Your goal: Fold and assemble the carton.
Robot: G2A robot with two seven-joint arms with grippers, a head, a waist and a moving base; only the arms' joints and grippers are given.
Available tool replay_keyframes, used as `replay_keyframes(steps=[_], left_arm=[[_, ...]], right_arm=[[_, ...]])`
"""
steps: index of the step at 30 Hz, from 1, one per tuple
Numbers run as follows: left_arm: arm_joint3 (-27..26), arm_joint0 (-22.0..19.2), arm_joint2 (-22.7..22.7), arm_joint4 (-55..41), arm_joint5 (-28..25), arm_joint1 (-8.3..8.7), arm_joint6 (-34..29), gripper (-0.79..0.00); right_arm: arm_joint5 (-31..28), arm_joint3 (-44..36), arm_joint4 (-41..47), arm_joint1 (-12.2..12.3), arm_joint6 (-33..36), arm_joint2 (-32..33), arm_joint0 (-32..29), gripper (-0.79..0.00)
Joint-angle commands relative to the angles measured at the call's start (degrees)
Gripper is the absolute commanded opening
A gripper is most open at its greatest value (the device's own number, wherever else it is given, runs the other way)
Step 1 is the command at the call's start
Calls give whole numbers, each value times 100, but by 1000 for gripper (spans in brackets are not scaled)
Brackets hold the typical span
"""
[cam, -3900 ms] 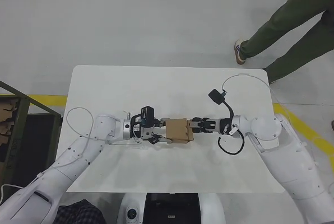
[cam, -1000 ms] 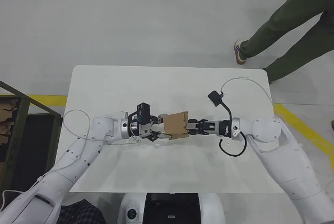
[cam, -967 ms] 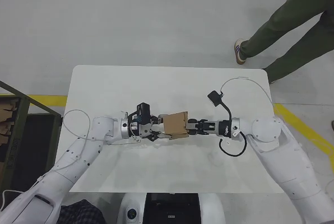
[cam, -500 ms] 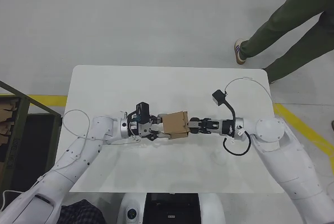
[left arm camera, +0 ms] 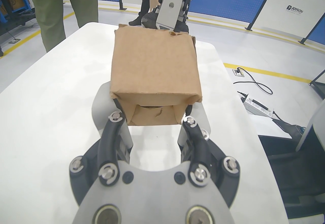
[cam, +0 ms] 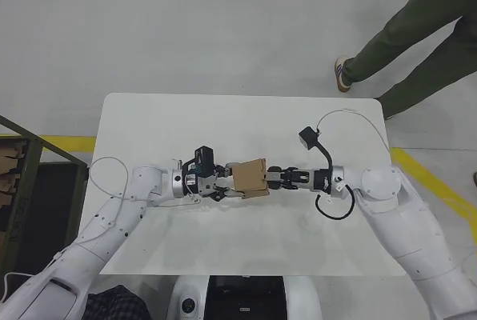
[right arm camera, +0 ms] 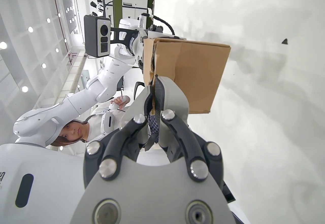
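The brown carton (cam: 251, 177) is above the middle of the white table (cam: 182, 120), turned on its side with its length running left to right. It is held between the two grippers. Its underside does not touch the tabletop.

In the left wrist view the carton (left arm camera: 155, 67) shows a flat, closed top panel. Its left end is open, with inner flaps folded in behind the opening.

The left gripper (cam: 227, 183) is at that left end. Its jaws are spread wide, and one finger (left arm camera: 101, 99) lies against each side wall of the carton, so the gripper (left arm camera: 151, 118) clasps the box across its width.

The right gripper (cam: 270, 177) meets the carton at the right end. In its own wrist view the carton (right arm camera: 195, 72) is held clear of the table (right arm camera: 254, 19). The right gripper's (right arm camera: 154, 88) jaws are drawn close together and pinch a thin cardboard edge at that end. The left wrist view shows it (left arm camera: 172, 24) gripping the top edge of that end.

A small dark speck (right arm camera: 284, 41) lies on the table, apart from the carton. On the floor left of the table stands a green rack (cam: 14, 152) holding flat cardboard (cam: 0, 164). On the floor near the table lie a power strip (left arm camera: 256, 106) and a black cable (left arm camera: 254, 81).
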Motion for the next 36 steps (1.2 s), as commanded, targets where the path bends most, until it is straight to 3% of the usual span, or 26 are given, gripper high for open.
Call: replay_keyframes(steps=[1,4,10,17,24,36], left_arm=[[-4,3,-5,-3,-2,-2,-7,-434],[3,6,-11,-17,-20,-6,-20,-434],[28,17,-40,-19,-45,-7,-20,-437],[2,36,-64,9,-51,-9,-6,-443],[-90,85,-68,72,-56,-6,-8,-449],[-121,82,-67,65,-56,-6,4,-456]], right_arm=[[10,7,-24,-7,10,-29,24,-785],[14,36,-20,-14,13,-44,41,-785],[-21,58,23,28,-9,168,-38,-708],[-8,-39,21,66,-9,329,-135,-720],[-69,195,136,21,-48,236,26,-785],[-98,477,184,-80,24,-89,293,-785]])
